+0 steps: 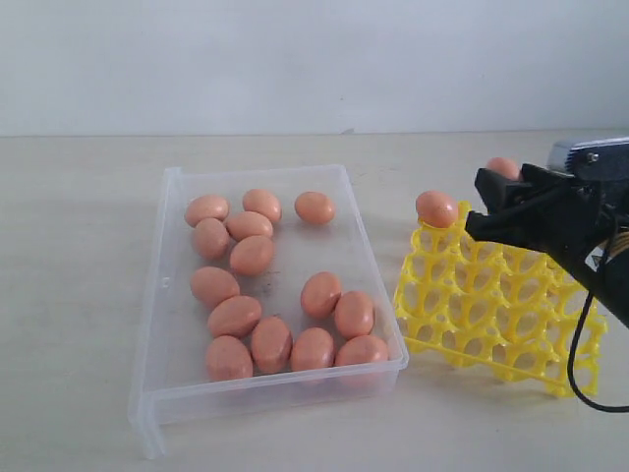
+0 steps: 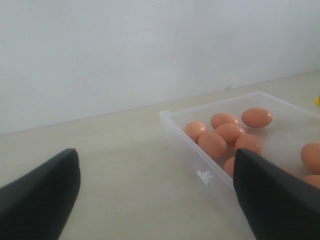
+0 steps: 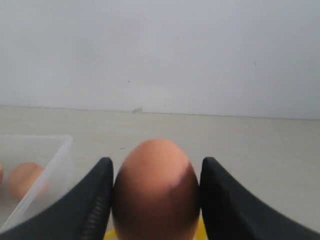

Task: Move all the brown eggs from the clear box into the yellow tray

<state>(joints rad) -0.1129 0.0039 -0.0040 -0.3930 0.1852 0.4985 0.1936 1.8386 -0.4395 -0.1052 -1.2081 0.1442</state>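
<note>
Exterior view: a pale table (image 1: 79,295) carries the whole set-up. The clear box (image 1: 290,261) lies left of centre and the yellow tray (image 1: 491,315) sits just beside it on the right, with its far edge raised.

Right gripper (image 3: 156,165): it hangs over the middle of the tray's far edge. The jaws are pinching one egg (image 3: 155,195) upright by its sides. From across the room only the top of that egg shows above the black fingers.

Left gripper (image 2: 155,151): the jaws are spread wide with nothing between them, well above the table at the box's outer side. It does not show in the exterior view.

Brown eggs (image 1: 252,255): I count fourteen loose on the box floor, most of them touching a neighbour in two clusters. One lone egg (image 1: 314,207) lies near the far wall. A seated egg (image 1: 436,208) rests in the tray's far left corner cup.
</note>
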